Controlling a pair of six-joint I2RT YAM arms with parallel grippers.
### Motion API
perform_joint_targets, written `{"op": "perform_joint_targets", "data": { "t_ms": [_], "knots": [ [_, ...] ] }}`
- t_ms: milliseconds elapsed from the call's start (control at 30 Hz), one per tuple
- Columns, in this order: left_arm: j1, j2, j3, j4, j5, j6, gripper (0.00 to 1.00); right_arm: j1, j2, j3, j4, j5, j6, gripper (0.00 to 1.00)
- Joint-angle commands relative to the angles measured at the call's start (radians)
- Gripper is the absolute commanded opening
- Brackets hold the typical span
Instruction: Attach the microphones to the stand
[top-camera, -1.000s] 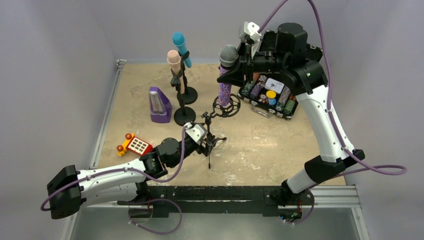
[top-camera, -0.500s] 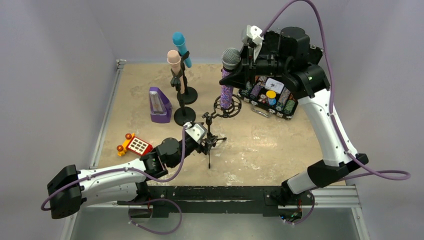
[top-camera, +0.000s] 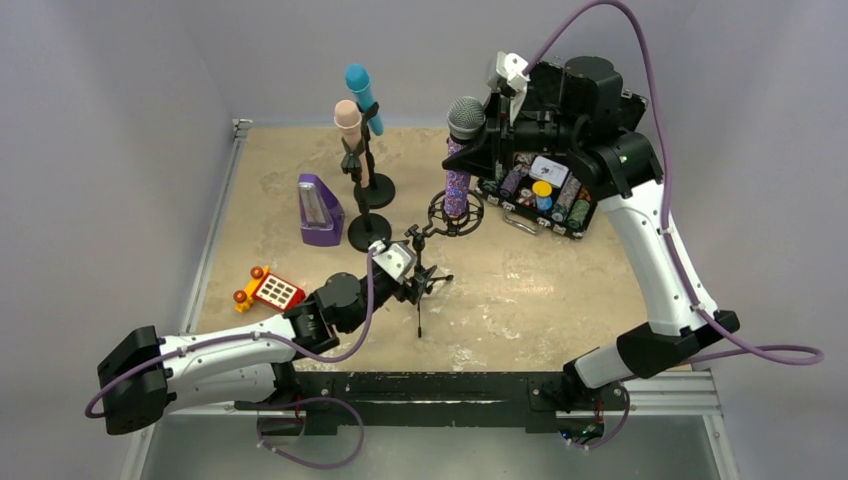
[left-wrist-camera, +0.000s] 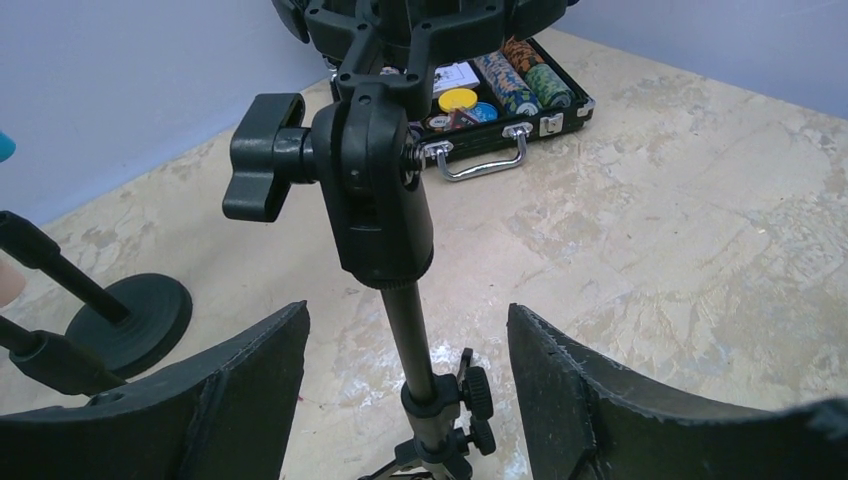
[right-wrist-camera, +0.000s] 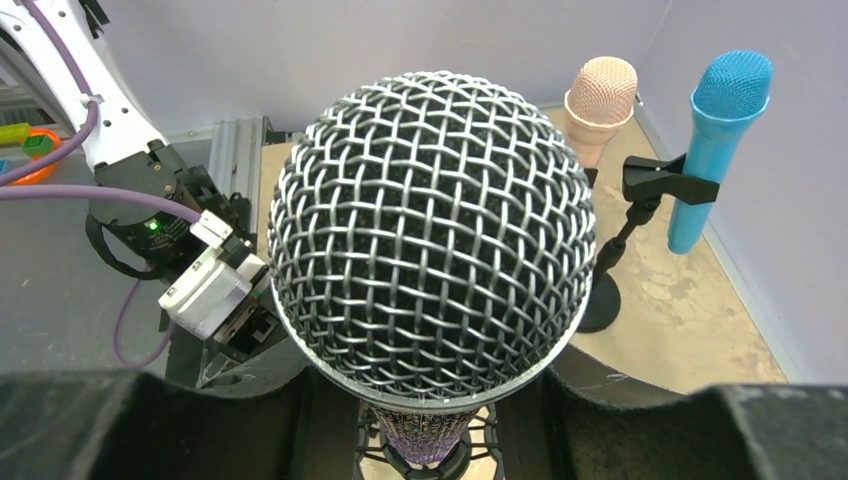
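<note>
My right gripper (top-camera: 478, 150) is shut on the glittery purple microphone (top-camera: 458, 180), held upright. The mic's lower end sits inside the black ring mount (top-camera: 455, 213) of the small tripod stand (top-camera: 418, 290). In the right wrist view its grey mesh head (right-wrist-camera: 432, 235) fills the frame. My left gripper (top-camera: 412, 282) is open, its fingers (left-wrist-camera: 250, 390) either side of the stand's pole (left-wrist-camera: 408, 335) without touching it. The turquoise microphone (top-camera: 360, 88) and the peach-pink microphone (top-camera: 348, 120) stand clipped in their round-based stands at the back.
A purple metronome (top-camera: 320, 212) stands left of the stands. A red and yellow toy phone (top-camera: 268, 290) lies at the near left. An open black case of poker chips (top-camera: 545, 192) sits under the right arm. Grey walls close in the table.
My right gripper has shifted a little to the right with the purple microphone, and the ring mount has followed. My left gripper has stayed around the pole.
</note>
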Motion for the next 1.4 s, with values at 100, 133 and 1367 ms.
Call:
{"op": "perform_joint_targets", "data": {
  "t_ms": [100, 133, 1367],
  "knots": [
    [0.011, 0.024, 0.048, 0.098, -0.024, 0.022, 0.7, -0.003, -0.023, -0.067, 0.003, 0.014, -0.031, 0.0],
    [0.013, 0.03, 0.05, 0.103, -0.022, 0.022, 0.67, 0.0, -0.023, -0.077, -0.005, 0.016, -0.04, 0.0],
    [0.029, 0.023, -0.001, 0.106, 0.019, -0.087, 0.0, 0.032, -0.069, -0.167, -0.088, -0.203, -0.144, 0.89]
  ]
}}
